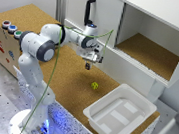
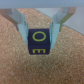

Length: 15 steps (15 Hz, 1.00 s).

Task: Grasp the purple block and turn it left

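Observation:
The purple block [image 2: 40, 44] is a small dark cube with yellow letters on its faces. It sits between the two fingers [image 2: 21, 21] of my gripper [image 2: 40, 31], which is shut on it. In the exterior view the gripper [image 1: 89, 62] hangs over the cork tabletop [image 1: 64, 75] just in front of the white cabinet. The block [image 1: 88, 67] shows as a dark spot at the fingertips, seemingly a little above the cork.
A small yellow-green piece [image 1: 94, 85] lies on the cork towards the exterior view's right of the gripper. A white tray [image 1: 120, 112] stands at the table's near right end. A white open cabinet [image 1: 151, 52] runs along the back. A button box [image 1: 10, 28] stands at the left.

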Each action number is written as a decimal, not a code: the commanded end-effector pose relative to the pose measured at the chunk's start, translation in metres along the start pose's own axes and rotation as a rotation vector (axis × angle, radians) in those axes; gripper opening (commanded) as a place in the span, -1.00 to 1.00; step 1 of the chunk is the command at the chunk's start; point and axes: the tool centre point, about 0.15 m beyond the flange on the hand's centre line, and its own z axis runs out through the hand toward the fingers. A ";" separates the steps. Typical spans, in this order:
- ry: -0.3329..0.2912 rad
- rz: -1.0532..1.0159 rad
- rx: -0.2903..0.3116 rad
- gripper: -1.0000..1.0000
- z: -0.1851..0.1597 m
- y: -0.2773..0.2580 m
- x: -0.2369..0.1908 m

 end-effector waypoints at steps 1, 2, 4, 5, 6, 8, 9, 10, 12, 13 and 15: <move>0.037 -0.269 0.009 -1.00 0.024 -0.006 -0.011; 0.047 -0.339 0.021 -1.00 0.025 -0.010 -0.016; 0.056 -0.440 0.045 -1.00 0.030 -0.017 -0.020; 0.042 -0.494 0.055 -1.00 0.033 -0.021 -0.018; 0.036 -0.533 0.066 -1.00 0.037 -0.024 -0.015; 0.020 -0.612 0.091 -1.00 0.040 -0.027 -0.009; 0.017 -0.658 0.119 -1.00 0.043 -0.028 -0.008; 0.029 -0.705 0.120 -1.00 0.044 -0.030 -0.007; 0.055 -0.817 0.098 -1.00 0.053 -0.036 -0.015; 0.047 -0.846 0.119 -1.00 0.055 -0.037 -0.019; 0.035 -0.855 0.140 -1.00 0.061 -0.037 -0.020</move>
